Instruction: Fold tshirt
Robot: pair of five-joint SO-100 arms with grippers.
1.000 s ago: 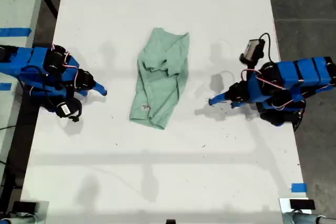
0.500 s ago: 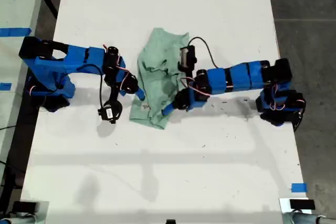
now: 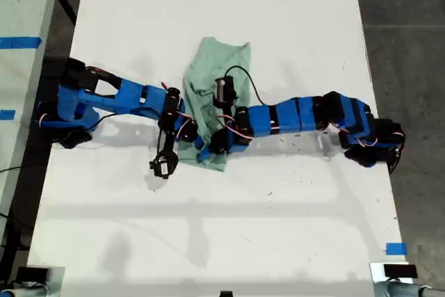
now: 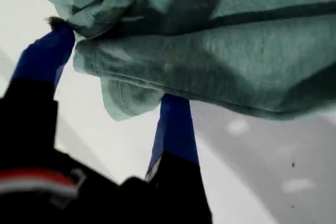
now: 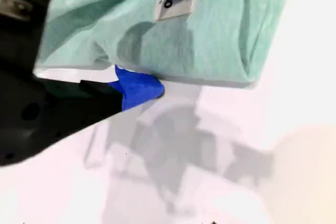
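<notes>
**2 arms meet at the T-shirt's lower edge**

1 pale green T-shirt [image 3: 217,67] lies crumpled lengthwise near the middle of the white desk [image 3: 292,12]. In the exterior view its upper part lies bare and its lower end is covered by 2 blue arms. One arm [image 3: 128,97] reaches in from the exterior view's left, the other arm [image 3: 292,116] from the exterior view's right. Their tips come together over the shirt's lower edge, almost touching each other. The wrist views do not settle which arm is which.

My first claw [image 4: 116,65] has its 2 blue fingers [image 4: 176,124] spread apart. A rolled hem [image 4: 123,95] of the T-shirt lies across the gap between them and droops over it. The cloth is at the fingers, but no pinch on it shows.

My second claw [image 5: 149,85] shows 1 blue finger [image 5: 137,88] pressed against the folded edge of the T-shirt, at desk level. A second blue tip sits on the cloth right by the white tag [image 5: 174,3]. I cannot tell whose tip that is, so I cannot tell how wide this claw stands.
</notes>
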